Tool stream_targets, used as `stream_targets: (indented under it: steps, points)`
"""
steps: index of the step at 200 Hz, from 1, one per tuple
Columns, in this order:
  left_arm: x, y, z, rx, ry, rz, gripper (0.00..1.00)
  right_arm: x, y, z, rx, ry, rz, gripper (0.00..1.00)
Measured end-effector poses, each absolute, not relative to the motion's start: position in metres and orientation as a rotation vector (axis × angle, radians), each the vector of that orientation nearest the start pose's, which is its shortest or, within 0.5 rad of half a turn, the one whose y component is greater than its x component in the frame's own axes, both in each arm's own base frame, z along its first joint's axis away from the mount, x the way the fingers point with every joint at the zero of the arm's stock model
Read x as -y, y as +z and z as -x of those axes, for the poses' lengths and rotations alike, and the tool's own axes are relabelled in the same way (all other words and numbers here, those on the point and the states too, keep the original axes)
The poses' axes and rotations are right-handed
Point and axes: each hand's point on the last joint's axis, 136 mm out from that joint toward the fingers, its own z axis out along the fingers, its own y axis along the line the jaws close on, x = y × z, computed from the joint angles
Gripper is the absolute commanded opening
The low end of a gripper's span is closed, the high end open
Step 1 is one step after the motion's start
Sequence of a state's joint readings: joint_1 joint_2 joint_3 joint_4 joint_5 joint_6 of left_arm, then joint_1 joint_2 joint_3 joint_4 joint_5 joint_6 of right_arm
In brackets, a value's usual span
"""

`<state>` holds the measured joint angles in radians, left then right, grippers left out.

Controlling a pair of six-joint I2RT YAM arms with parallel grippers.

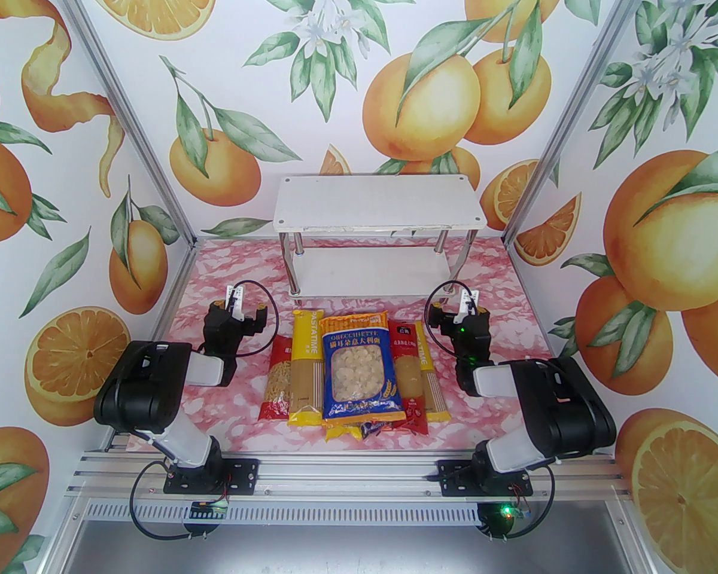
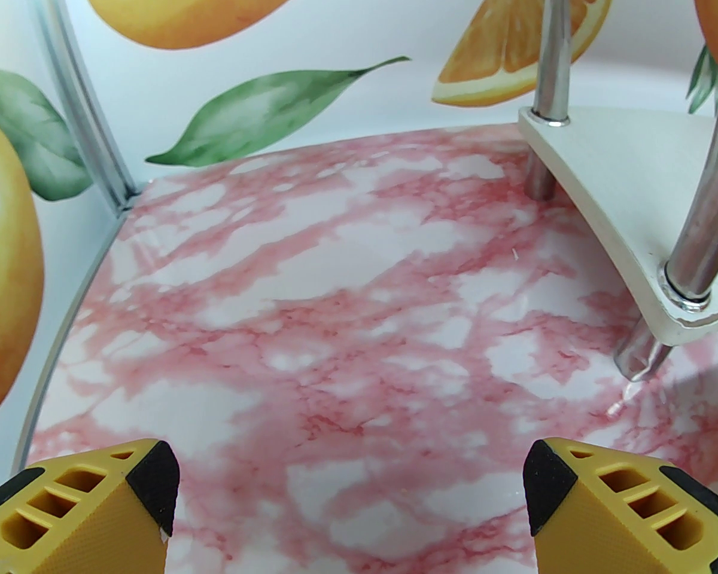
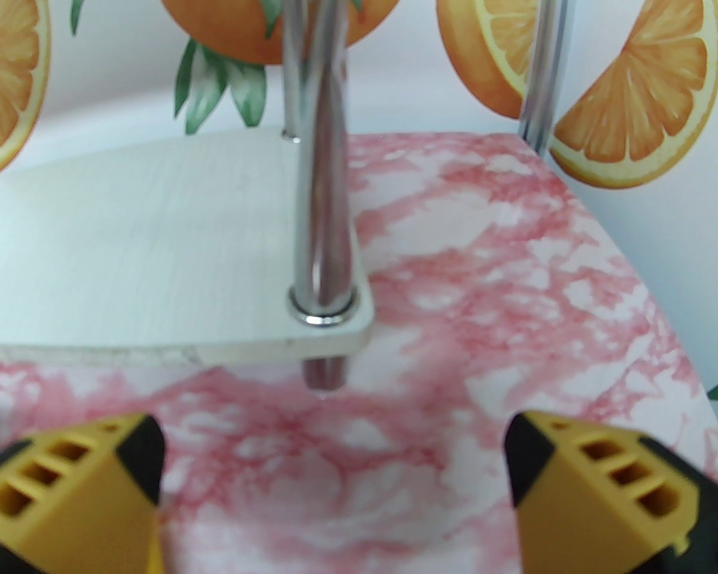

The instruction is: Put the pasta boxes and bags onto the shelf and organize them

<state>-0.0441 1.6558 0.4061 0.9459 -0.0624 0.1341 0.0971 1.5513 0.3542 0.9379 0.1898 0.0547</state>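
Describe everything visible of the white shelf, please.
The shelf is a small two-tier rack: two white rectangular boards with rounded corners, looking like painted wood, joined by thin shiny chrome legs that pass through the corners. It stands upright at the far side of the pink marbled table, before the back wall. Both boards carry nothing. The lower board's front edge looks chipped.

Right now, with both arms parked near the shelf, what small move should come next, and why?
Probably draw the right gripper back over the blue bag, which lies on top of the other pasta packs and so has to go first. It and the left gripper are open and empty, and the shelf holds nothing yet.
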Motion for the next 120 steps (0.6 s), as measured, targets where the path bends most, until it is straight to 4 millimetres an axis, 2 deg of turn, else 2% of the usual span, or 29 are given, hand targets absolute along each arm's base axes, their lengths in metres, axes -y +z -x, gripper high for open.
stream_targets:
  steps: [7, 14, 32, 44, 67, 81, 95, 108, 120]
  points:
    - [0.008, 0.089, -0.411, -1.873, 0.112, -0.129, 1.0, -0.006, 0.109, -0.396, -1.823, -0.066, -0.094, 1.0]
    - [0.009, 0.089, -0.411, -1.874, 0.106, -0.133, 0.95, -0.007, 0.109, -0.396, -1.824, -0.063, -0.092, 1.0]
    - [0.009, 0.089, -0.412, -1.873, 0.09, -0.136, 0.69, -0.008, 0.109, -0.397, -1.824, -0.056, -0.087, 0.99]
    - [0.01, 0.09, -0.412, -1.871, 0.079, -0.138, 0.59, -0.008, 0.109, -0.397, -1.825, -0.055, -0.084, 0.92]
    - [0.008, 0.089, -0.412, -1.874, 0.081, -0.141, 0.47, -0.006, 0.109, -0.397, -1.825, -0.051, -0.095, 0.84]
    - [0.008, 0.089, -0.412, -1.877, 0.085, -0.138, 0.41, -0.004, 0.108, -0.398, -1.834, -0.054, -0.101, 0.82]
    - [0.006, 0.089, -0.412, -1.896, 0.1, -0.128, 0.28, -0.003, 0.108, -0.401, -1.855, -0.055, -0.109, 0.81]
    - [0.005, 0.093, -0.419, -1.941, 0.108, -0.121, 0.15, -0.002, 0.116, -0.405, -1.875, -0.057, -0.121, 0.76]
    - [0.005, 0.108, -0.433, -1.96, 0.096, -0.111, 0.08, -0.001, 0.135, -0.41, -1.859, -0.055, -0.123, 0.72]
